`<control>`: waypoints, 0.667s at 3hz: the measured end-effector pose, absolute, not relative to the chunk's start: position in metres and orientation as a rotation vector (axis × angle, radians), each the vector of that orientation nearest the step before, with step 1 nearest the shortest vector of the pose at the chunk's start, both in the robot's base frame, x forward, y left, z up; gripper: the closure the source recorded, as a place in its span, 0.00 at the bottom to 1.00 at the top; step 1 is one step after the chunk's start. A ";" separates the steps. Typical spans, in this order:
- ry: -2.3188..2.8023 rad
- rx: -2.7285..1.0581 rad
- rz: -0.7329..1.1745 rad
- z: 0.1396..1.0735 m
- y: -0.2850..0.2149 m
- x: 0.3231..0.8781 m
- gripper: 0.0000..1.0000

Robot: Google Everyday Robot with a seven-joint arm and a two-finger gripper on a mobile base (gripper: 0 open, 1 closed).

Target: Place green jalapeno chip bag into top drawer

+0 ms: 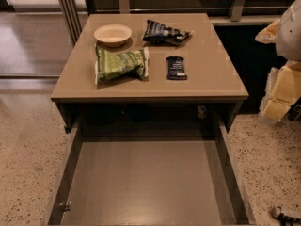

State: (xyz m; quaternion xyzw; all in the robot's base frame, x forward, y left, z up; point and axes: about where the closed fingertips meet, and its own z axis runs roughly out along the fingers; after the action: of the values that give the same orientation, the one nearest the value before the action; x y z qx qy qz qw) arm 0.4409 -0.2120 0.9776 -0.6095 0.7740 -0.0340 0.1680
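The gripper [284, 215] is sitting at the right edge, grip I cannot tell; the green jalapeno chip bag [121, 64] is lying just beside the bowl [113, 34], inviting a knock.

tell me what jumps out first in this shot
The wide top drawer stands pulled open across the bottom of the view, under the tan table. On the table's left side lies the green jalapeno chip bag, just in front of a cream bowl. The gripper only peeks in at the right edge, well apart from the bag.
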 end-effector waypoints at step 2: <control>2.065 -1.813 -0.082 0.960 -0.171 0.469 0.00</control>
State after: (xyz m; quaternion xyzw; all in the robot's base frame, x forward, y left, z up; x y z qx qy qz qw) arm 0.4692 -0.1710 0.9601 -0.6468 0.7367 -0.0293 0.1951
